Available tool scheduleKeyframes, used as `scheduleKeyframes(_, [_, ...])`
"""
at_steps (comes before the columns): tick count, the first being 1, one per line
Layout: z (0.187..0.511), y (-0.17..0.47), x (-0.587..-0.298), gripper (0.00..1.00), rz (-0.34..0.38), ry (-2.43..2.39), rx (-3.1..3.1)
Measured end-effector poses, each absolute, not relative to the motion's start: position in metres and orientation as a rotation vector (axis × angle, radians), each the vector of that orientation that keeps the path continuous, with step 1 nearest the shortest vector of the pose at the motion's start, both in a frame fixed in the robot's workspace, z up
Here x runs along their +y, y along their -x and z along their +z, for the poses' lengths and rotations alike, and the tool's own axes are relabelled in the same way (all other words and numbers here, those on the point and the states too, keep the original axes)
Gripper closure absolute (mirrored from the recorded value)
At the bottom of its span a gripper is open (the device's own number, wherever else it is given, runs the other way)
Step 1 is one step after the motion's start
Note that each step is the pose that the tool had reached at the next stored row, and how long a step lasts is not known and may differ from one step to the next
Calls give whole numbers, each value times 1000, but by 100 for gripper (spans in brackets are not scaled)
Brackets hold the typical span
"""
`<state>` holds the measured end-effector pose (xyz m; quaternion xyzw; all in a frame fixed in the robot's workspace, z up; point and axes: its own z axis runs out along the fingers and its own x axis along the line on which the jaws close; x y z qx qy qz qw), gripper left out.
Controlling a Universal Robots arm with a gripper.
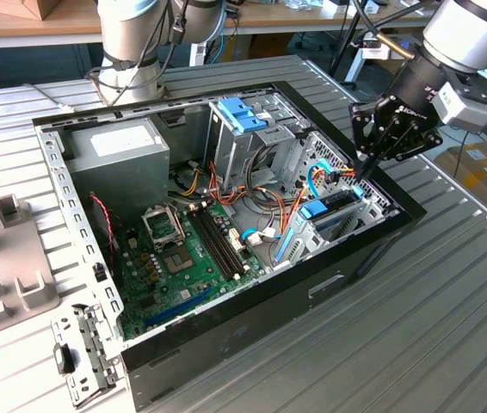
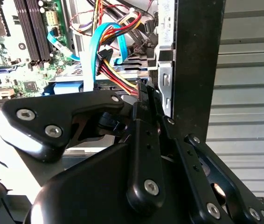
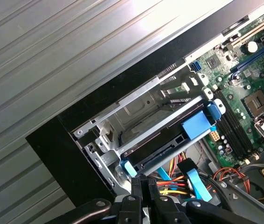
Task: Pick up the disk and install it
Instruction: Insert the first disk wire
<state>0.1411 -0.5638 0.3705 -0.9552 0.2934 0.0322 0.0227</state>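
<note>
An open desktop computer case (image 1: 226, 335) lies on its side on a ribbed grey metal counter (image 1: 450, 310), its side panel off and its insides showing. A green motherboard (image 1: 183, 258) covers the floor of the case. A large grey power-supply box (image 1: 123, 159) with a white sticker sits in the far corner, toward the exterior view's left. Beside it, toward the middle, stands a tall metal cage (image 1: 243, 138) with a light-blue plastic top.

The disk (image 1: 334, 206) sits inside the case, in a metal drive bay (image 3: 136, 109) at the corner toward the exterior view's right, close to the black wall of the case. In the exterior view its dark edge and a blue end piece show among the bay's metal rails. In the first wrist view the disk (image 3: 169, 140) lies flat within the bay frame, with blue plastic pieces at its ends. Coloured wires (image 2: 118, 79) and a light-blue flat cable (image 2: 92, 60) run just beside it.

The robot arm (image 1: 459, 43) reaches in from the exterior view's right. Its black tool (image 1: 360, 176) hangs directly above the bay, its tip just over the cabled end of the disk. In both wrist views the black fingers (image 2: 143, 135) stand nearly closed, most likely with something thin gripped between them. Whether the tip touches the disk or the cables cannot be told.

A loose metal bracket (image 1: 80, 357) lies on the counter near the case's front corner.
</note>
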Motion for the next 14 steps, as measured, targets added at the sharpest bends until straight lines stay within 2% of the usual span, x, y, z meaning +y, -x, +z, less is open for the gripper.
scheduleKeyframes(14, [370, -125, -564, 83, 100, 2958, 909])
